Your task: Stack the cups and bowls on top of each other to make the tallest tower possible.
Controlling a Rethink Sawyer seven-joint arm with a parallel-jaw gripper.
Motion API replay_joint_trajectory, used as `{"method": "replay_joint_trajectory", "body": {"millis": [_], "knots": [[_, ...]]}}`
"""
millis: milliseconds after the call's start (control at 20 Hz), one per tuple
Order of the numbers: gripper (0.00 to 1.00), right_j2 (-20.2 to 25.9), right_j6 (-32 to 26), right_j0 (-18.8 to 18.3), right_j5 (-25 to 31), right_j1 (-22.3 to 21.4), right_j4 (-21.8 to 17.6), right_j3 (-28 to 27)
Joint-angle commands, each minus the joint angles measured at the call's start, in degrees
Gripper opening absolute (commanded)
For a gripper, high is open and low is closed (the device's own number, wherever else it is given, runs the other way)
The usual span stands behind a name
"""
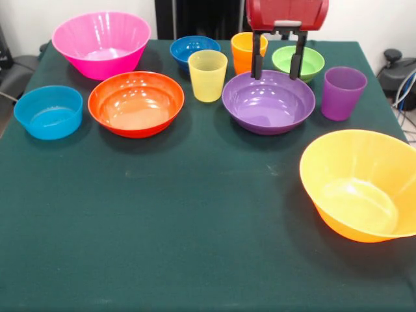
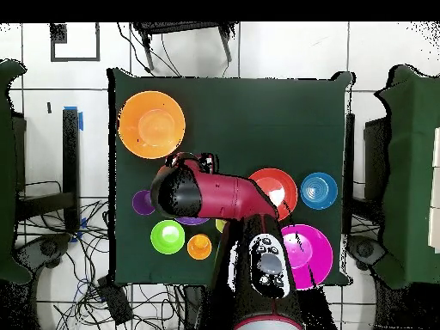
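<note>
gripper (image 1: pixel 278 67) released, fingers spread high in front of near rim of purple bowl (image 1: pixel 268 101) | cups and bowls scattered singly across green desk (image 1: pixel 195 221), none stacked | yellow-orange bowl (image 1: pixel 361 185) apart at near right in front view | pink bowl (image 1: pixel 101 44) far left

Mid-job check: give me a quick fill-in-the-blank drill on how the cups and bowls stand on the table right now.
1. The pincer hangs open high in front of the near rim of the ____ bowl.
2. The yellow cup stands between the orange-red bowl and the ____ bowl.
3. The number of pieces stacked on the yellow-orange bowl is ____.
4. The purple cup stands ____, mouth up.

Missing words: purple; purple; zero; upright
</note>
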Motion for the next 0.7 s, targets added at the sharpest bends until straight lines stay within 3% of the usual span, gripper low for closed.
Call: {"method": "replay_joint_trajectory", "body": {"millis": [50,350,550,700], "knots": [[1.0,1.5,-0.4,-0.9,15.9,0.7,-3.3,-2.8],[1.0,-0.3,4.1,2.8,11.4,10.3,-2.5,-11.7],[1.0,-2.3,6.7,5.2,11.5,12.4,-1.1,-17.6],[1.0,-1.2,7.0,5.0,12.7,13.2,0.7,-20.5]]}}
